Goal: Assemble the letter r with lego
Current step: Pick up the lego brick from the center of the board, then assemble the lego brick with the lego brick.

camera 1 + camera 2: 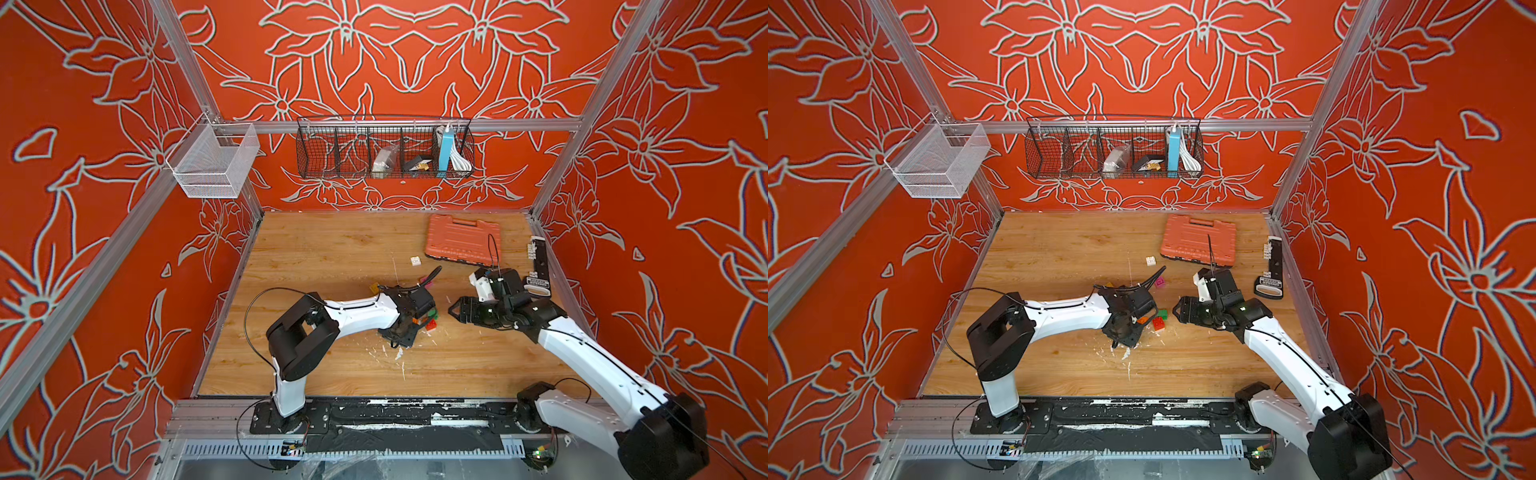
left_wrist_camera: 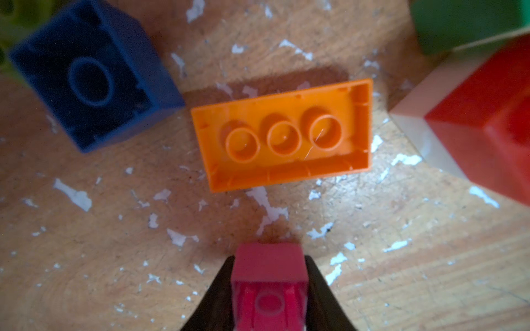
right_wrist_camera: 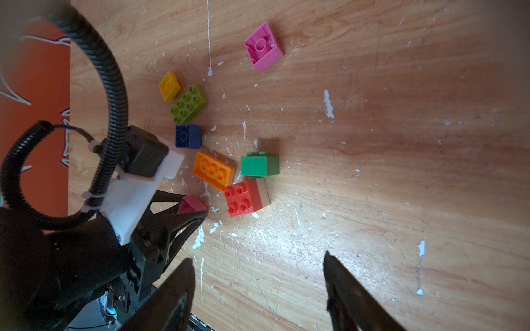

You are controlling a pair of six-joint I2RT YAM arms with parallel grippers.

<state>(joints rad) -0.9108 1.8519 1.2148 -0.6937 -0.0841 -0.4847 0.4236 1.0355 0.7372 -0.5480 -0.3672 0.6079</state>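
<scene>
- Left fingers (image 2: 213, 301) pinched shut on a small magenta brick (image 2: 269, 275), low over the worktop (image 2: 401, 286); whether it touches is unclear.
- Orange brick (image 2: 282, 134), hollow side up, lies just beyond those fingertips; blue brick (image 2: 94, 74) and red brick (image 2: 487, 137) flank it.
- Right fingers (image 3: 177, 289) spread wide, holding nothing, near the same bricks.

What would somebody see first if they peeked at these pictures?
Probably the bright orange-red walls with big pale flowers, all around the wooden table. Next come the colourful bricks bunched in the middle of it: orange, red, green, blue and more. Right beside them, the left gripper is shut on a dark pink brick.
</scene>
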